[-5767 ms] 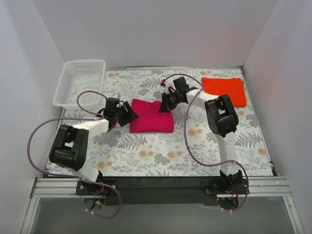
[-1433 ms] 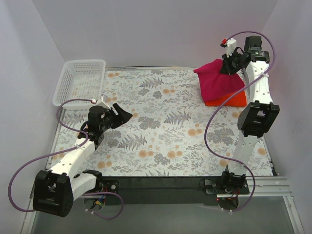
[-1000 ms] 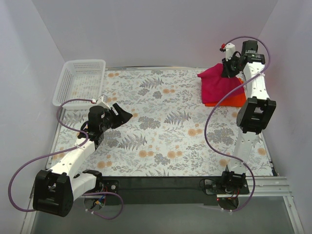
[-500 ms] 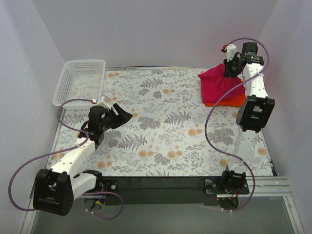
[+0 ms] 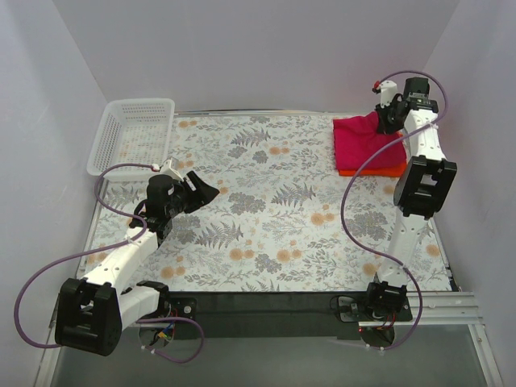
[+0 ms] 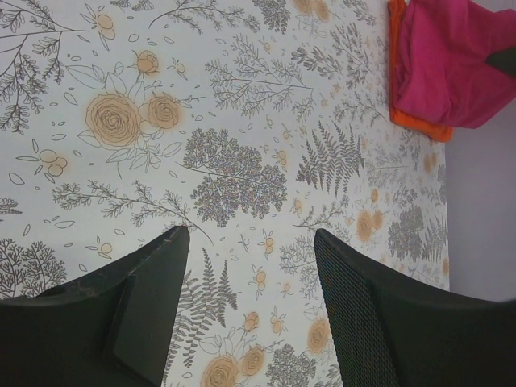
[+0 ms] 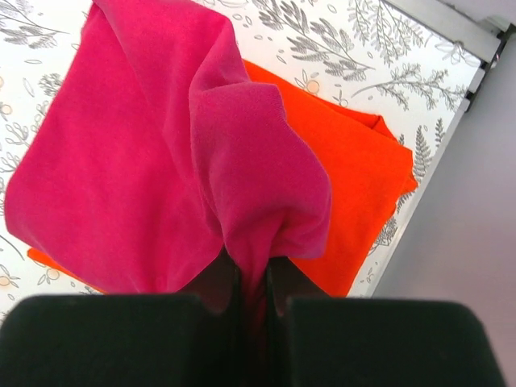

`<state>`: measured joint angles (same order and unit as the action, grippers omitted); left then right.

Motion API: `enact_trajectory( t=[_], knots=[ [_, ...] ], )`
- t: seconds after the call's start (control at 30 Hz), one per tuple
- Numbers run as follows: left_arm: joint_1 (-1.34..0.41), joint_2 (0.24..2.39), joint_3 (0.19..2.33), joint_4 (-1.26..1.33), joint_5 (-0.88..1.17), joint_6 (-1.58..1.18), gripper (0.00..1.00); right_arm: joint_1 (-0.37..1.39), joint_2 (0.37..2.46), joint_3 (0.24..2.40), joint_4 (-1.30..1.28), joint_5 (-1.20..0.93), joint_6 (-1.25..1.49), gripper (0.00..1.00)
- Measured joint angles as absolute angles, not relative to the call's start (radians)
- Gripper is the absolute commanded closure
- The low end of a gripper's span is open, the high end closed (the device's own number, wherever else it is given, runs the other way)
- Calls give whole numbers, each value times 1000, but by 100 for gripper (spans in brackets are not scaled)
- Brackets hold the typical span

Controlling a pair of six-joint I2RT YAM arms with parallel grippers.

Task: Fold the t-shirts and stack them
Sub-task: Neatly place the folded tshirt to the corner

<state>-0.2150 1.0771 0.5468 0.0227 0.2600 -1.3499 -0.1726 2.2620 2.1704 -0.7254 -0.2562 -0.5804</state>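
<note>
Magenta-pink t-shirt (image 7: pixel 137 161) lay atop the orange-red t-shirt (image 7: pixel 355 177) at the far right, a raised fold pinched tight by the right gripper (image 7: pixel 254 282); the left gripper (image 6: pixel 250 242) hovered spread wide over the table (image 6: pixel 242 121), empty.

The left arm (image 5: pixel 121 260) and right arm (image 5: pixel 425 141) are white with black joints (image 5: pixel 422 187), trailing purple cables (image 5: pixel 342 211).
</note>
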Motion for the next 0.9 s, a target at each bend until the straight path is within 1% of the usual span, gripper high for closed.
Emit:
enact_trajectory(
  t=[0.03,0.1,0.23,0.27,0.3,0.33,0.37,0.47,0.57,0.7,0.8,0.83,0.87,0.9],
  knots=[
    [-215,1077,547,22,260,-1350,41,-177,2262,2165,-723,-255,-580,92],
    [-215,1078,547,23,260,-1350,41,-181,2263,2161,-722,-248,-578,85],
    [-215,1078,547,23,262,-1350,41,-186,2265,2161,-716,-238,-573,70],
    [-215,1078,547,23,262,-1350,41,-186,2266,2161,-711,-236,-572,61],
    [-215,1078,547,23,262,-1350,41,-186,2268,2161,-706,-234,-566,57],
    [-215,1078,547,23,262,-1350,41,-186,2270,2161,-699,-229,-563,49],
    [-215,1078,547,23,263,-1350,41,-186,2273,2161,-688,-219,-554,44],
    [-215,1078,547,22,263,-1350,41,-184,2288,2161,-633,-173,-529,36],
    [-215,1078,547,22,263,-1350,41,-183,2304,2161,-570,-102,-495,32],
    [-215,1080,547,22,263,-1350,41,-183,2310,2158,-502,-9,-458,31],
    [-215,1084,547,23,264,-1350,41,-184,2286,2101,-440,20,-445,34],
    [-215,1086,547,23,265,-1350,41,-184,2273,2068,-430,21,-444,36],
    [-215,1088,547,23,268,-1351,41,-186,2259,2036,-423,13,-447,41],
    [-215,1089,547,23,271,-1351,41,-188,2243,2001,-415,-6,-452,49]
  ],
)
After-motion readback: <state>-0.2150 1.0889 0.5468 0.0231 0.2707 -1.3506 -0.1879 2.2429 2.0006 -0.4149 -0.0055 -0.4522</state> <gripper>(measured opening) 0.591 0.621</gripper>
